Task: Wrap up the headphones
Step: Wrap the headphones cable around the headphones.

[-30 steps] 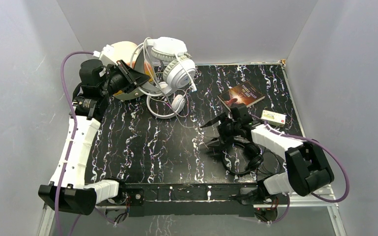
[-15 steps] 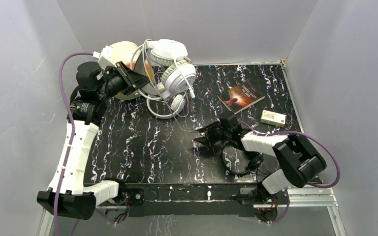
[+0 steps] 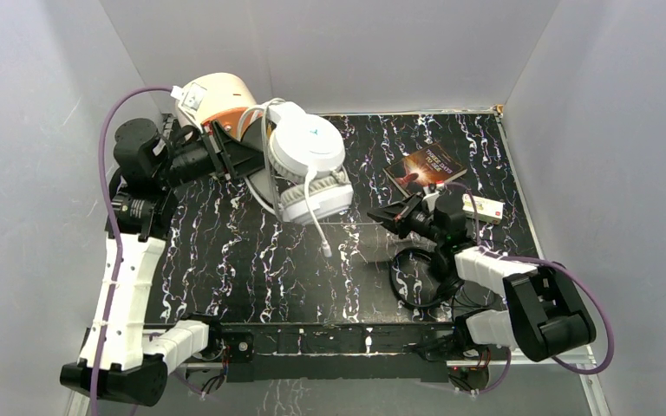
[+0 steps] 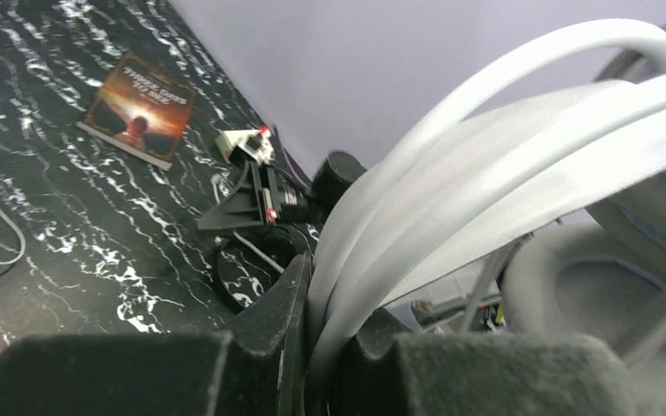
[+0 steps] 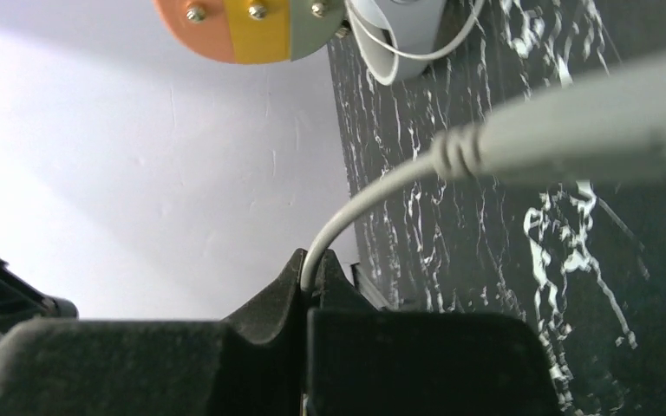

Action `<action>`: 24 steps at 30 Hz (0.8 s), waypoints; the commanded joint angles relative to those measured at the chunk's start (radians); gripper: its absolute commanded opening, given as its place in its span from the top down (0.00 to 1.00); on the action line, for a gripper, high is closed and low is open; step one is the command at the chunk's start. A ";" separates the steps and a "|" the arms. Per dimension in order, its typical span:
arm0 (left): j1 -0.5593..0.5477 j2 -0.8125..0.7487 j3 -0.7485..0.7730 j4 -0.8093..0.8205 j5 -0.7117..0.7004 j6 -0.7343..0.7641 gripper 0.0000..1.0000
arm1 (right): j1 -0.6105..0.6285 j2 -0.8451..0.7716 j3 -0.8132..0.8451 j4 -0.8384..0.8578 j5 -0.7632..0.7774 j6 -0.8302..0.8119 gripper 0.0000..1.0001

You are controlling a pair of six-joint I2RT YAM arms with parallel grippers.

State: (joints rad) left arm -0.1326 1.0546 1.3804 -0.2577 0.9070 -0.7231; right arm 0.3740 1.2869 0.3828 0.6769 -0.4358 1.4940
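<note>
Only the book's title can be read for certain. The book (image 3: pixel 426 167), lying on the tabletop (image 3: pixel 225 251) at about two o'clock from its middle, carries two short lines of pale capitals near one edge of its dark, orange-lit cover, and they spell out "THREE DAYS TO SEE". The small white box (image 3: pixel 481 206) near it at four o'clock bears green and red print that is illegible, and the big white headphones (image 3: pixel 306 146) show a tiny dark mark on the round earcup that cannot be made out.
</note>
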 commanded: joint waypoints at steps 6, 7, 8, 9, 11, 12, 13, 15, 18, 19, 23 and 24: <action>-0.022 -0.130 -0.125 0.072 0.243 -0.115 1.00 | -0.145 0.088 0.387 -0.203 -0.301 -0.543 1.00; -0.026 -0.132 -0.149 0.069 0.239 -0.114 1.00 | -0.156 0.101 0.448 -0.233 -0.310 -0.554 1.00; -0.033 -0.131 -0.168 0.060 0.236 -0.107 1.00 | -0.170 0.121 0.492 -0.238 -0.327 -0.547 1.00; -0.041 -0.127 -0.173 0.035 0.224 -0.087 1.00 | -0.181 0.143 0.532 -0.230 -0.353 -0.530 1.00; -0.085 -0.108 -0.155 -0.068 0.166 -0.002 1.00 | -0.193 0.198 0.620 -0.205 -0.408 -0.501 1.00; -0.119 -0.094 -0.140 -0.127 0.119 0.043 1.00 | -0.193 0.227 0.664 -0.210 -0.434 -0.498 1.00; -0.159 -0.078 -0.122 -0.187 0.057 0.088 1.00 | -0.194 0.256 0.713 -0.217 -0.458 -0.494 1.00; -0.255 -0.050 -0.103 -0.244 -0.070 0.135 1.00 | -0.196 0.298 0.783 -0.219 -0.500 -0.480 1.00; -0.361 -0.034 -0.122 -0.263 -0.226 0.130 1.00 | -0.215 0.312 0.849 -0.246 -0.512 -0.483 1.00; -0.385 -0.031 -0.136 -0.262 -0.259 0.126 1.00 | -0.225 0.309 0.862 -0.251 -0.511 -0.485 1.00; -0.485 -0.022 -0.199 -0.287 -0.438 0.136 1.00 | -0.262 0.298 0.902 -0.252 -0.529 -0.464 1.00; -0.506 -0.019 -0.211 -0.300 -0.478 0.139 1.00 | -0.263 0.298 0.920 -0.255 -0.539 -0.462 1.00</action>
State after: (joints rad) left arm -0.5655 1.0561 1.1980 -0.5110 0.5861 -0.5835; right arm 0.1440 1.6096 1.2091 0.3985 -0.9413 1.0397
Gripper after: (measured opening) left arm 0.099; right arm 0.045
